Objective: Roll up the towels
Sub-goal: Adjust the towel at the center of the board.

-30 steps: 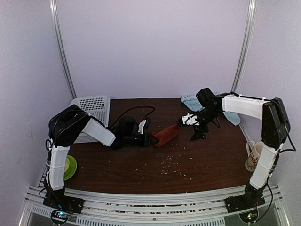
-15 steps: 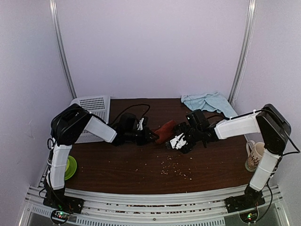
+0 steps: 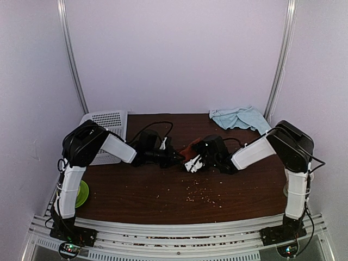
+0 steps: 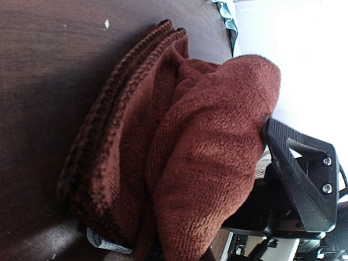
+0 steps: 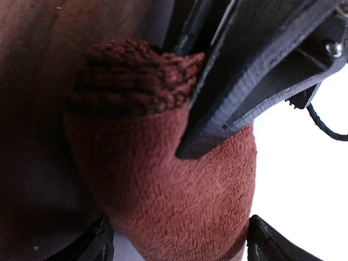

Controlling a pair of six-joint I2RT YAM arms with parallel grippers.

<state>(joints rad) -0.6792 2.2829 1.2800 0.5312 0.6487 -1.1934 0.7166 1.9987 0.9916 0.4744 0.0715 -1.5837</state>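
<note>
The rust-red towel (image 3: 189,147) is a thick roll at mid-table, and it fills the left wrist view (image 4: 206,152). My left gripper (image 3: 173,157) is shut on its left end, its fingers buried under the cloth. My right gripper (image 3: 194,162) has come in from the right. In the right wrist view its jaws (image 5: 179,239) stand open, wide on either side of the roll (image 5: 168,185), with the right fingertip (image 5: 266,242) against the cloth. The pale light-blue towel (image 3: 238,117) lies crumpled at the back right, apart from both grippers.
A white perforated tray (image 3: 106,122) sits at the back left. A green plate (image 3: 81,193) lies by the left arm's base. Crumbs (image 3: 201,196) are scattered on the brown table in front of the roll. A black cable (image 3: 157,126) loops behind the left gripper.
My right arm swung from the back right down to the red roll, and its jaws have narrowed a little around it. The light-blue towel is uncovered. My left gripper kept its grip.
</note>
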